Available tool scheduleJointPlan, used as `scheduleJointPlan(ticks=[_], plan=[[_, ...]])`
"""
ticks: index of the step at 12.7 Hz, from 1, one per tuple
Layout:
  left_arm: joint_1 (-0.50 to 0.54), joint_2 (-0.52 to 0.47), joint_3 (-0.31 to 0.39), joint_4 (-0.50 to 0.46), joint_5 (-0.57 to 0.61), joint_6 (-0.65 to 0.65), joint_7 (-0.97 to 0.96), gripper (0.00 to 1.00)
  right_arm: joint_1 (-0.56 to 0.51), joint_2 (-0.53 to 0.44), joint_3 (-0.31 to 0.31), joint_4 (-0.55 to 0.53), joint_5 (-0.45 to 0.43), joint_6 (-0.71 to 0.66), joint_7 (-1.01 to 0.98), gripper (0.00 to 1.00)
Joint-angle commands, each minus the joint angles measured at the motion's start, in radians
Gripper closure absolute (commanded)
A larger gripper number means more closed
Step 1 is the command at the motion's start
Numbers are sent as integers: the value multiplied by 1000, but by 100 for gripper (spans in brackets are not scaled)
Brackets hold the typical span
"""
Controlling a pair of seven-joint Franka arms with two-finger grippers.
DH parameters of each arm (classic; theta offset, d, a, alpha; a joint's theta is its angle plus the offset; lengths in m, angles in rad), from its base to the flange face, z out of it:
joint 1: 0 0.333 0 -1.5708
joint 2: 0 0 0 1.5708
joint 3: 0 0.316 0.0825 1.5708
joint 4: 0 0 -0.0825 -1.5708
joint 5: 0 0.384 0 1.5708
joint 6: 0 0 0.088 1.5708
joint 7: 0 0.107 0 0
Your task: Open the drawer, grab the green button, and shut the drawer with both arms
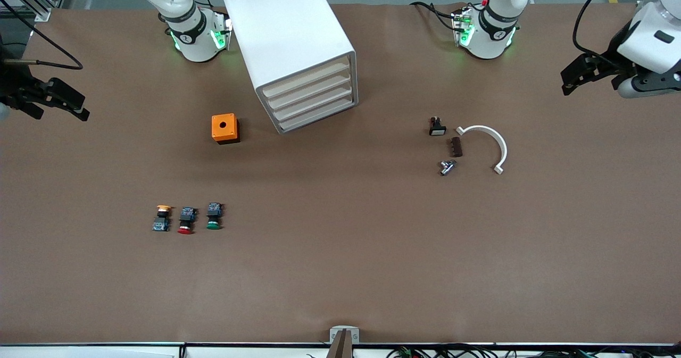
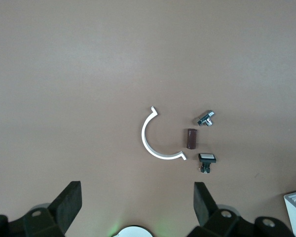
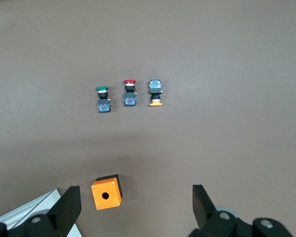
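Counter layout with both arms waiting at its ends

The cabinet [image 1: 296,49] stood between the arm bases, its four stacked drawers [image 1: 311,100] shut; the small box [image 1: 225,128] sat beside it, nearer the front camera. Nearer still, toward the right arm's end, three buttons lay in a row, the green-capped button [image 1: 214,216] closest to the middle. A curved bracket [image 1: 489,145] and small parts [image 1: 448,145] lay toward the left arm's end.
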Motion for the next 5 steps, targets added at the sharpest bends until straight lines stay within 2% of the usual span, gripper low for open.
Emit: scheduleJointPlan(ticks=[1, 5], plan=[[23, -15, -4, 11, -22, -8, 2, 0, 0, 0, 0, 6, -3, -9, 9, 0], [24, -9, -6, 19, -22, -8, -13, 0, 0, 0, -2, 4, -3, -9, 3, 0]])
